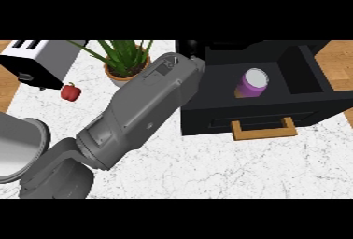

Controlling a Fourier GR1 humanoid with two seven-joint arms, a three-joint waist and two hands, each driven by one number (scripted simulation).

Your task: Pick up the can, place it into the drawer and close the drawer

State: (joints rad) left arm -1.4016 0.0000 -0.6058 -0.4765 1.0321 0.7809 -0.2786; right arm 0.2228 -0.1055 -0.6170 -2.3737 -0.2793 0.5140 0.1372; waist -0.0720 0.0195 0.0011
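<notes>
**Head view: can in open drawer, closing not yet done**

The can (254, 83) stands upright inside the open drawer (303, 70), towards its middle, touching neither side wall. It is purple with a pale round lid, its long axis vertical. The drawer's wooden handle (264, 129) faces the near side, at the right of the worktop (207, 168).

One grey forearm (138, 114) rises from the lower left towards the drawer's far left corner. Its hand is hidden against the black cabinet; whether the fingers are spread or curled cannot be told. The other hand does not show.

Judgement: the placing looks complete; the handle lies right of and nearer than the forearm's tip.
</notes>
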